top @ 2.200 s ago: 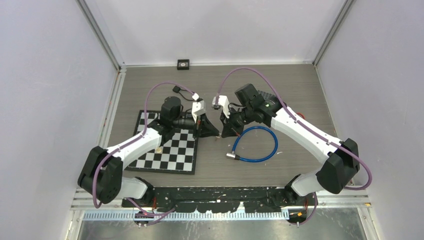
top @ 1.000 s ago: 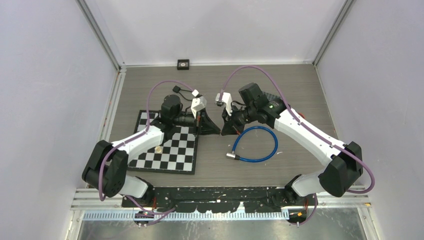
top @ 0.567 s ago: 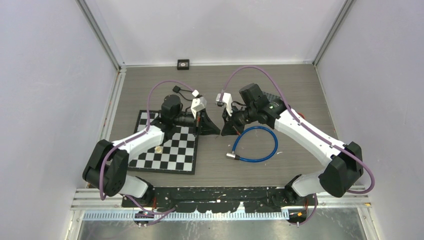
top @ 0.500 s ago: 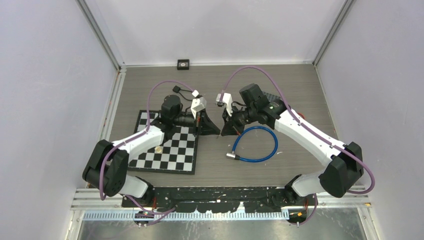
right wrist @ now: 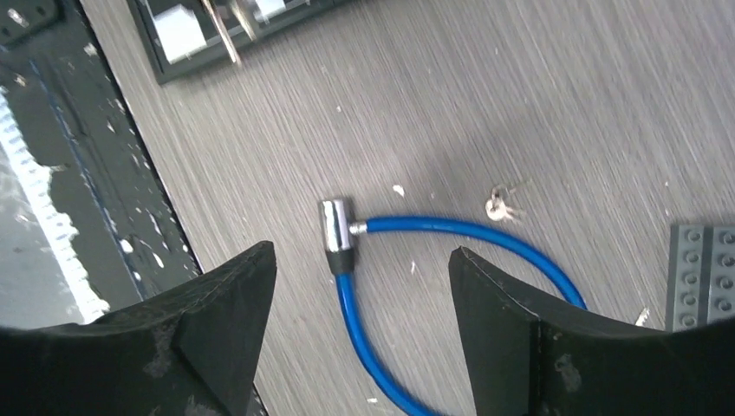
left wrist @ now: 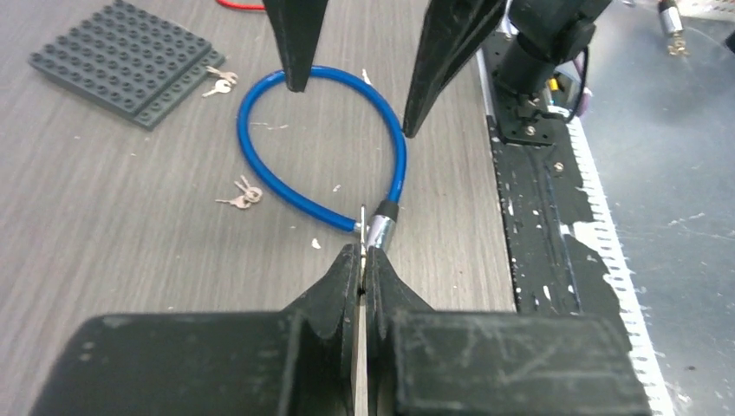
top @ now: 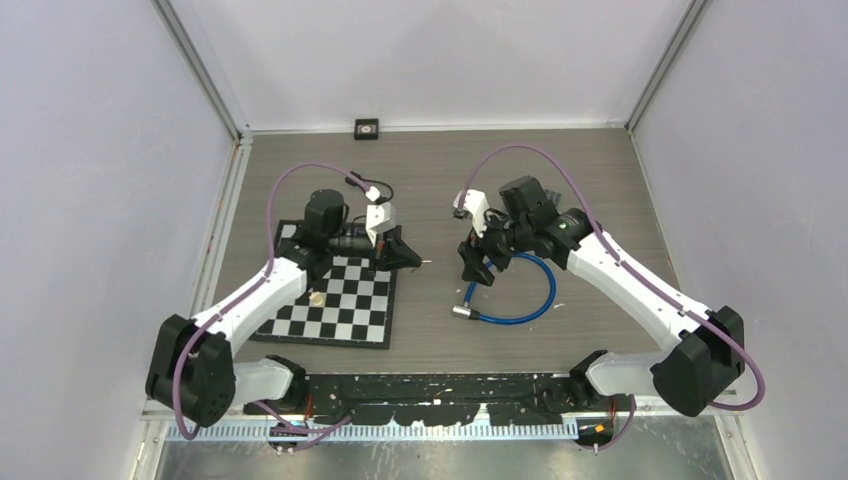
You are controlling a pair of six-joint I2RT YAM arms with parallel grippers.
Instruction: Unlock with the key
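Observation:
My left gripper [top: 412,258] is shut on a small metal key [left wrist: 361,224]. Its thin blade sticks out past the fingertips, toward the right. The blue cable lock [top: 548,290] lies looped on the table, with its silver lock head [top: 462,311] at the near left end. From the left wrist, the lock head [left wrist: 379,232] appears just beyond the key's tip. My right gripper [top: 476,276] hangs open above the loop's left side, holding nothing. Between its spread fingers I see the lock head [right wrist: 333,225] and the blue cable [right wrist: 451,227] on the table.
A checkerboard mat [top: 340,312] lies under the left arm, with a small tan piece [top: 316,298] on it. Loose key sets [left wrist: 243,195] lie beside the cable, near a grey studded baseplate [left wrist: 130,61]. A small black object [top: 367,127] sits by the back wall.
The two grippers, which met tip to tip at the table's middle, have parted. The right one has opened and moved right over the cable. The left one has pulled back left, still shut.

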